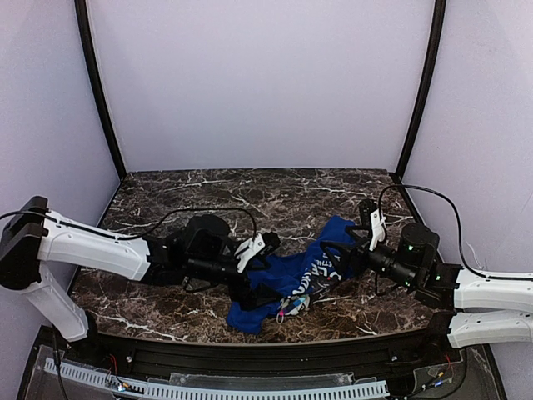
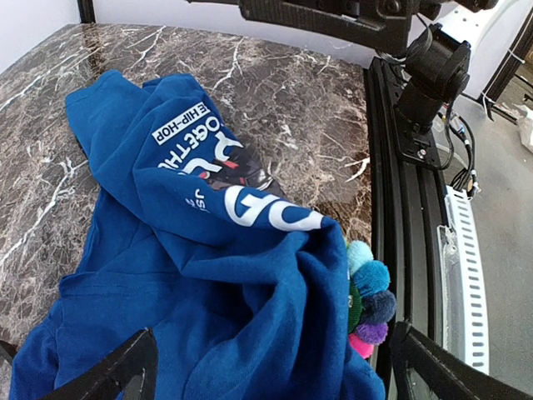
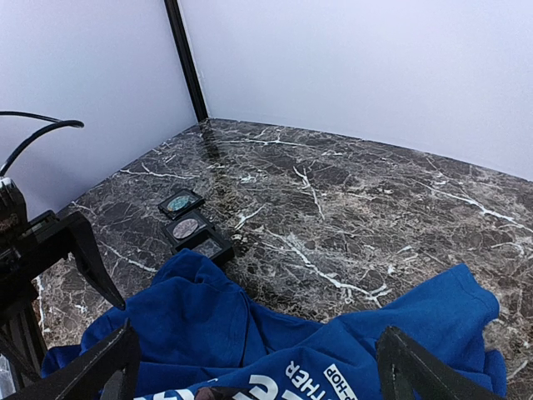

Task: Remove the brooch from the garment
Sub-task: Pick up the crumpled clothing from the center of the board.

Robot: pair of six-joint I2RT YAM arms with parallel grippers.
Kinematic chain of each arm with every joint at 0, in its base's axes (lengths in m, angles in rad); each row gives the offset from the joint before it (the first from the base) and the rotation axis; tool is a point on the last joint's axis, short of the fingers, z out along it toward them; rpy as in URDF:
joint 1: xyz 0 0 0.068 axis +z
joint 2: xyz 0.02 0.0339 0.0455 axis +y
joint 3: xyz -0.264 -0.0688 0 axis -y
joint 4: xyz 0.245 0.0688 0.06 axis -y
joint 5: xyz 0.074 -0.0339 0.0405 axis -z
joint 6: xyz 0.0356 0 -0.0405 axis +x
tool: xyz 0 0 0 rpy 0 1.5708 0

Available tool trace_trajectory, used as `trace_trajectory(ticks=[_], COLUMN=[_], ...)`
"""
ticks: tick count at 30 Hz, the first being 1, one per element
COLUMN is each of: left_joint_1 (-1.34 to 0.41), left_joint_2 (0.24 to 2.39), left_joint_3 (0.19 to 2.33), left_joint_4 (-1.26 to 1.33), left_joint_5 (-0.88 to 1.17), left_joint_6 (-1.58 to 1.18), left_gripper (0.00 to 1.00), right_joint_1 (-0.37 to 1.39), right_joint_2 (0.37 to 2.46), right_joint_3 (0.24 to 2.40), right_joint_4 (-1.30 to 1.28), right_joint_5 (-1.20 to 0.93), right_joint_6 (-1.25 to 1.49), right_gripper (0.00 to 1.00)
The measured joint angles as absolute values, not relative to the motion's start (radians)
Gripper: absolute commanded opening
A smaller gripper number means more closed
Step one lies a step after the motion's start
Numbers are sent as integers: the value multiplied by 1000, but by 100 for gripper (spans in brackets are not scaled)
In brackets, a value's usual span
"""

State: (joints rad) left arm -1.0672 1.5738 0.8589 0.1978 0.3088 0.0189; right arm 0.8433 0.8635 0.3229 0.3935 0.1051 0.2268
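Note:
The blue printed garment [image 1: 291,279] lies crumpled at the table's near middle. The brooch [image 1: 291,307], a small round pin ringed with coloured pom-poms, sits on the garment's near fold by the table edge. In the left wrist view the brooch [image 2: 371,296] shows at the right edge of the garment [image 2: 208,275]. My left gripper [image 1: 260,268] is open over the garment's left part, its jaws wide and empty [image 2: 275,375]. My right gripper [image 1: 337,260] is open and empty over the garment's right part [image 3: 254,371]. The brooch is out of the right wrist view.
Three small dark square trays [image 3: 191,227] lie in a row on the marble just beyond the garment [image 3: 250,333]. A black rail [image 2: 400,250] runs along the table's near edge next to the brooch. Purple walls [image 1: 258,83] enclose the table.

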Motion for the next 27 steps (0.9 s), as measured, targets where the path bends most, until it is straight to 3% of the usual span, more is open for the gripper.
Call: trace_trajectory(ticks=[4,8,13,16,20,27], left_joint_1=[-1072,-1072,-1072,-1073,-1076,-1076], left_joint_2=[1600,1618,1637,1646,1650,1649], left_joint_3=[875,891,904,905,909,908], left_joint_4=[187,178,170,170,174,233], left_joint_5=[310,315,325,340,368,345], left_joint_6=[22,30,32,33,31,8], left_gripper=[95,79,54,28,7,1], right_joint_1=[843,843,843,843,843,843], right_joint_2=[863,863,864,865,867,864], right_joint_3=[323,323,323,323,323,323], right_joint_4=[393,393,393,394,394,394], right_joint_5=[105,105,105,105,102,70], right_joint_6=[227,227,227,227,227,240], right_gripper=[98,98,98,98,92,91])
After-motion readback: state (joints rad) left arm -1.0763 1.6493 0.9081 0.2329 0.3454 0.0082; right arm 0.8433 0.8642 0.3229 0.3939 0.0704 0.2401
